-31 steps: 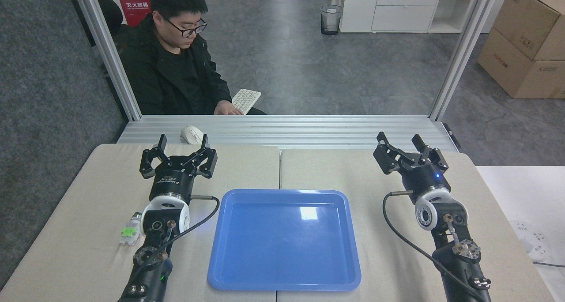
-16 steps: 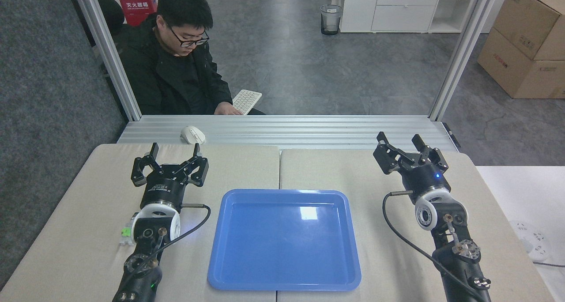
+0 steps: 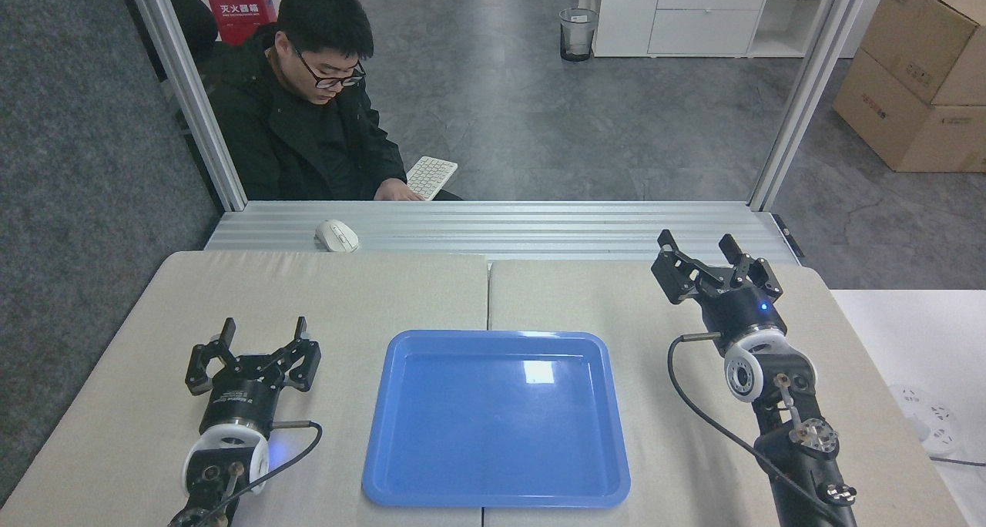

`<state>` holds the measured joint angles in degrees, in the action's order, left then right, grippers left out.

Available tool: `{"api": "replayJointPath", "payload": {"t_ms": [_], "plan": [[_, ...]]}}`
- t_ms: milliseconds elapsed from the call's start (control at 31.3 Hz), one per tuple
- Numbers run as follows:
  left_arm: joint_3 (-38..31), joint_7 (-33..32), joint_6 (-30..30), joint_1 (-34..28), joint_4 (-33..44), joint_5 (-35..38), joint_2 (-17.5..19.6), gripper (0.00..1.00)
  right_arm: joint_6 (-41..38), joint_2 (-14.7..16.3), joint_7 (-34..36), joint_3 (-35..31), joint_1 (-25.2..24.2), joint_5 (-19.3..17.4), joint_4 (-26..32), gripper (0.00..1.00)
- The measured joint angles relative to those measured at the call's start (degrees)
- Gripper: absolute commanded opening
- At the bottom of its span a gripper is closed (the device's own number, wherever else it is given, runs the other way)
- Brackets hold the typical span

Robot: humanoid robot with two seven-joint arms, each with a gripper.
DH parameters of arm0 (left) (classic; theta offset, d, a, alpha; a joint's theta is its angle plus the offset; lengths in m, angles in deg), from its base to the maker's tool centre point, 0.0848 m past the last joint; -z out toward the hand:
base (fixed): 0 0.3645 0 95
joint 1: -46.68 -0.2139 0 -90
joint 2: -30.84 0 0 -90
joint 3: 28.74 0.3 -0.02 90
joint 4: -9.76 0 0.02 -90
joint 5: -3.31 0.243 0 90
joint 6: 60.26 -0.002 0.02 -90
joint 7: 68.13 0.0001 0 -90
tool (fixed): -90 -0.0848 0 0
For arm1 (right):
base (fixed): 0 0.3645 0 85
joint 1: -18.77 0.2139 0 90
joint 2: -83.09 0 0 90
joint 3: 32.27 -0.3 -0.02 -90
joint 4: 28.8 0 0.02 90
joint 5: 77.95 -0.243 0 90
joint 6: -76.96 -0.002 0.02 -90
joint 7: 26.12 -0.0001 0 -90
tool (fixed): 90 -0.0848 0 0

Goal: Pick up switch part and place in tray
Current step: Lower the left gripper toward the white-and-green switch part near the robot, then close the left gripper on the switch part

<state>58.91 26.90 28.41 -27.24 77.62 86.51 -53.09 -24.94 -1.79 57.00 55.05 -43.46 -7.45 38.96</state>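
The blue tray lies at the middle of the table near the front edge, with nothing in it. My left gripper stands open to the tray's left, over the beige mat, with nothing between its fingers. No switch part shows; the spot under my left gripper and wrist is hidden. My right gripper is open and holds nothing, at the far right behind the tray's right corner.
A white mouse rests on the aluminium ledge behind the table. A person sits beyond it with a hand at a white keyboard. A white power strip lies off the right side.
My left arm has drawn back toward the front edge and to the left. The switch part, seen earlier beside its wrist, is now covered by it. The right arm has not moved.
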Motion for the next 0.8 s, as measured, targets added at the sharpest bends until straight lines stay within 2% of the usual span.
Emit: {"api": "replayJointPath", "payload": {"t_ms": [352,799], "plan": [[-2.05,1.76,1.81,-3.25,-1.88,-1.45,2.69,1.0,-0.02,-0.01,0.0,-0.03,0.0,-0.03,0.0,1.0],[-2.26,4.26,3.01,-4.56,-7.68,-1.56,4.32,1.0,-0.02,-0.01,0.01,-0.04,0.0,-0.03,0.0,1.0]]}}
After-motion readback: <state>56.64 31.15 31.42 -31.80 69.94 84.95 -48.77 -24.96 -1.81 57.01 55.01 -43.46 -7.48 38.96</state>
